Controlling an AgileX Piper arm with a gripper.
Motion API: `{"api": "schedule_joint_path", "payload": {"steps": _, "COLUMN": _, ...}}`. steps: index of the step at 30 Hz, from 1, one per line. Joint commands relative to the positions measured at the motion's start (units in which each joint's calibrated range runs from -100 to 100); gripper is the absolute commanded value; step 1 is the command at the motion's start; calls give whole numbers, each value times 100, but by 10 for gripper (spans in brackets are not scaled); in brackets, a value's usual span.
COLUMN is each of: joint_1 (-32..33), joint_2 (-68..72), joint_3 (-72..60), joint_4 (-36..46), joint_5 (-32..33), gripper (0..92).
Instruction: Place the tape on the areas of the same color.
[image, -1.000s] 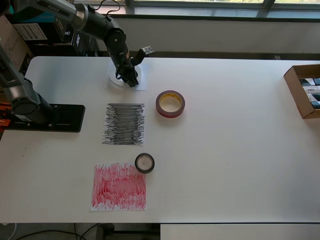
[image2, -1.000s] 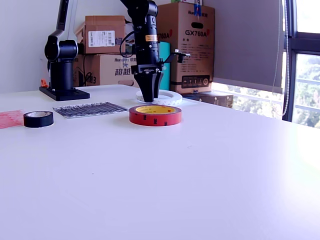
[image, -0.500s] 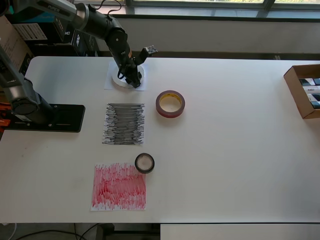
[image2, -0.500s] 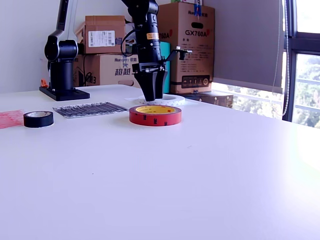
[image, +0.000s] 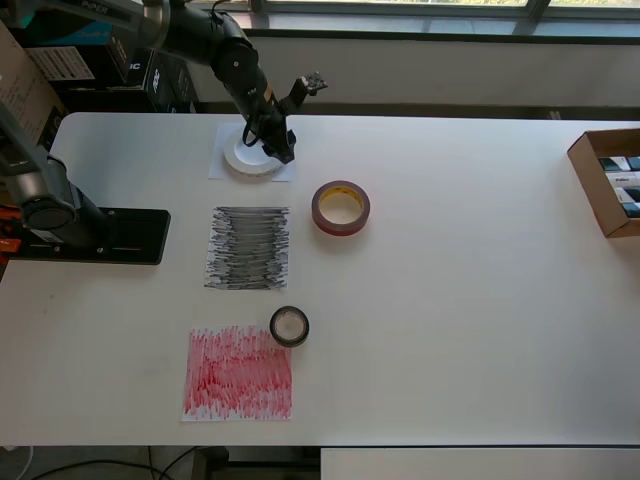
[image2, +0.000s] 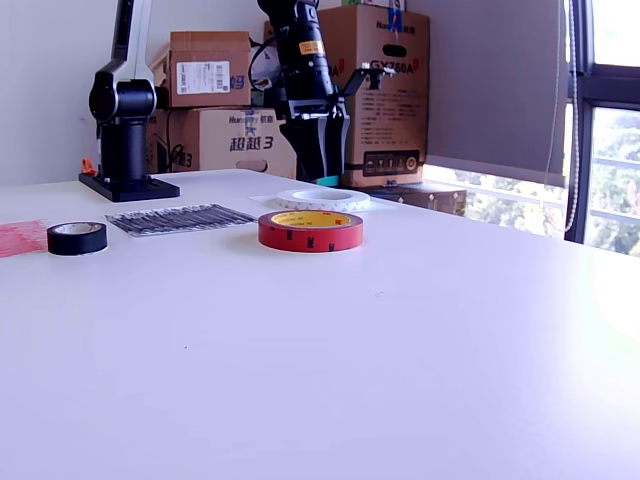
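Lab or office storeroom: stacked brown cardboard shipping boxes (image2: 205, 70) behind a plain white worktable (image2: 400, 330), black robot arm base (image: 95, 236) bolted on top, large window (image2: 605, 120) at the exterior view's right.

Bright daylight, window (image2: 605, 120) glare, sharp pics

the overhead view looks straight down from high up, taking in the whole table (image: 470, 300), with the arm base (image: 95, 236) at its left edge and a window sill along the top. the exterior view sits low, near table (image2: 400, 380) height, close to the edge, looking across toward the boxes (image2: 385, 90). both views share the red roll (image: 340, 208) (image2: 310, 230), black roll (image: 289, 326) (image2: 77, 237) and white ring (image: 252, 158) (image2: 322, 199)
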Motion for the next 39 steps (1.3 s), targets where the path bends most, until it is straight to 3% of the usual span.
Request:
{"api": "schedule_joint_path", "payload": {"steps": 1, "joint_1": -456, "joint_2": -623, "joint_3": -115, "joint_4": 2, "joint_5": -45, "gripper": 574}}
{"api": "schedule_joint_path", "payload": {"steps": 16, "joint_1": -2217, "joint_2": -689, "joint_3": -33, "joint_4": 19, "joint_5": 193, "gripper": 573}}
{"api": "schedule_joint_path", "payload": {"steps": 25, "joint_1": -3061, "joint_2": -127, "joint_3": -51, "joint_4": 520, "joint_5": 135, "gripper": 573}}
{"api": "schedule_joint_path", "payload": {"steps": 39, "joint_1": -3645, "joint_2": 387, "joint_3": -706, "joint_4": 511, "joint_5": -208, "gripper": 573}}
